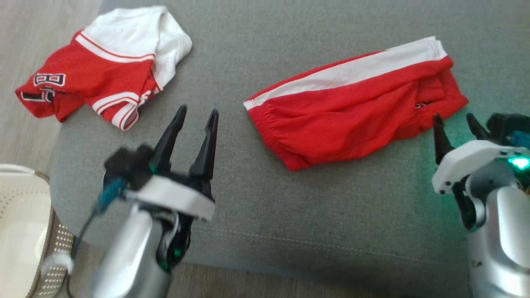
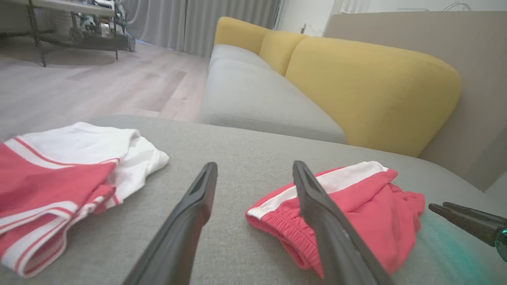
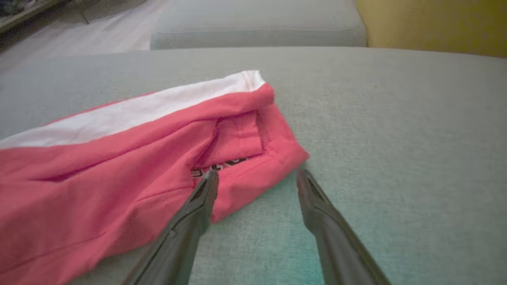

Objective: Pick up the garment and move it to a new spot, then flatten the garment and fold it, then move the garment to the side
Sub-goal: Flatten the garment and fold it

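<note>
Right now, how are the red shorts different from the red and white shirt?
The shorts are mostly red with one white stripe; the shirt is half white. The shorts lie long and folded; the shirt sits bunched at the corner. Both rest on the grey cushion.

Item 1: red-and-white jersey (image 1: pixel 103 62), lying at the left of the grey cushion. It bore black block letters (image 1: pixel 49 79) outlined in white on the red panel. A "B" was legible, and the rest was lost in the folds.

Item 2: red shorts (image 1: pixel 352 111) with a white side stripe. A strip of dark print (image 3: pixel 222 166) showed inside a fold near the hem and was too hidden to read.
</note>
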Robot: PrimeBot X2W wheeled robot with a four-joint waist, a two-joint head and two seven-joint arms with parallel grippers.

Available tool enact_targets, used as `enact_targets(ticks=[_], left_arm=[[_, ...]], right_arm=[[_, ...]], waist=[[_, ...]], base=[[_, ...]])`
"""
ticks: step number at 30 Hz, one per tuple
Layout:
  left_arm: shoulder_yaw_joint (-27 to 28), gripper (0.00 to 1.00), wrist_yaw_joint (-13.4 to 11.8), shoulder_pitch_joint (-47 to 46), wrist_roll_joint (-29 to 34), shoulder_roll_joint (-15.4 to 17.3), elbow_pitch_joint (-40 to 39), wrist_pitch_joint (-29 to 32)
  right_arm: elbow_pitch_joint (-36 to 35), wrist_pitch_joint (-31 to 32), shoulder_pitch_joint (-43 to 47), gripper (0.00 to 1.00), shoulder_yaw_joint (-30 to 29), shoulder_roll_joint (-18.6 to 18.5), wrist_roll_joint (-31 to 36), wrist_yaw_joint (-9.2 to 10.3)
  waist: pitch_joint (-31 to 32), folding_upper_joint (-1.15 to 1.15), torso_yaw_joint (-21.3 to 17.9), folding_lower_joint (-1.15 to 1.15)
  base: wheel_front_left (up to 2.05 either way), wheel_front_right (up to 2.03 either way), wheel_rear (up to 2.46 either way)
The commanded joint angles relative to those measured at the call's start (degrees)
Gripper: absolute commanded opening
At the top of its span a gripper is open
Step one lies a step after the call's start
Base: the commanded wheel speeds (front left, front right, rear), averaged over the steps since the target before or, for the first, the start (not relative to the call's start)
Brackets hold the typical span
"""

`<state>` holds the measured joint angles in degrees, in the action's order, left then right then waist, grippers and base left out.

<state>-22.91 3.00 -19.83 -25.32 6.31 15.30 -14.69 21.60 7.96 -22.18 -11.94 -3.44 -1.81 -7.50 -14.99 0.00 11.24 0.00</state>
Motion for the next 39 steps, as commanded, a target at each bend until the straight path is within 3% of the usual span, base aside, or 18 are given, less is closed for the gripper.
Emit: enact_targets(ticks=[1,8,12,19,37,38,39], left_arm=[[3.6,1.00,-1.0,1.7,2.7,0.0,-4.6,-0.3],[7.2,1.00,-2.1,13.6,10.3,-2.4,-15.9,-0.3],[6.3,1.00,-1.6,16.8,11.4,-3.1,-17.7,-0.3],[5.0,1.00,-0.9,17.2,11.7,-3.4,-17.9,-0.3],[4.1,1.00,-1.4,15.2,11.6,-3.4,-19.4,-0.3],[4.1,1.00,-1.4,15.2,11.6,-3.4,-19.4,-0.3],[4.1,1.00,-1.5,15.2,11.6,-3.4,-19.3,-0.3]], right_arm=[[-2.9,-0.9,-1.1,1.00,0.6,0.6,-0.6,0.01],[2.0,-0.5,-5.2,1.00,-5.3,0.6,-1.8,0.01],[7.5,0.2,-9.3,1.00,-9.3,0.3,2.5,0.01],[18.7,1.3,-15.6,1.00,-17.0,-4.0,16.3,0.01],[28.8,2.9,-23.8,1.00,-31.2,-6.6,32.3,0.01],[29.5,3.2,-24.0,0.84,-31.7,-6.4,32.7,0.01],[30.0,3.4,-24.3,0.28,-32.0,-6.3,33.0,0.01]], waist=[[1.5,0.00,0.4,0.00],[2.8,0.00,4.9,0.00],[3.0,0.00,8.7,0.00],[2.4,0.00,13.5,0.00],[-1.2,0.00,14.6,0.00],[-1.3,0.00,14.5,0.00],[-1.3,0.00,14.3,0.00]], base=[[0.00,0.00,0.00],[0.00,0.00,0.00],[0.00,0.00,0.00],[0.00,0.00,0.00],[0.00,0.00,0.00],[0.00,0.00,0.00],[0.00,0.00,0.00]])
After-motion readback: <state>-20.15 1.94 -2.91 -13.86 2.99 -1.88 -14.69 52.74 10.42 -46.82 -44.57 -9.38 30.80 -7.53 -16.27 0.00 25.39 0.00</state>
